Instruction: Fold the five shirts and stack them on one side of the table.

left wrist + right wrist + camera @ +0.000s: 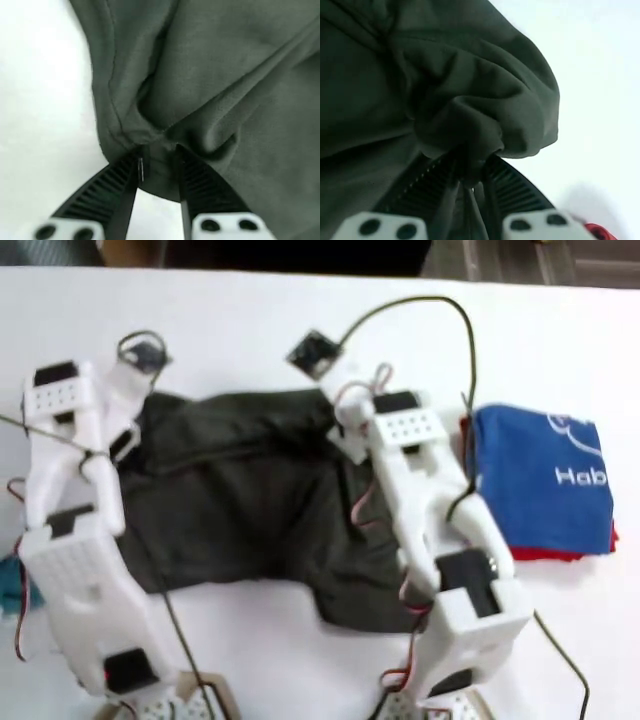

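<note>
A dark shirt (250, 500) lies crumpled in the middle of the white table (250, 330). The left gripper (159, 160) pinches a bunch of it at one far corner. The right gripper (470, 165) pinches a bunch at the other far corner. Both arms and a thin red wire (365, 510) lie over the shirt's sides. Just beside the right arm, a folded blue shirt (540, 480) sits on a red shirt (545, 555).

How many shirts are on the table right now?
3: a dark shirt spread in the middle; a folded blue shirt at one side; a red shirt under it. Teal cloth at the opposite edge may be another, mostly hidden.
</note>
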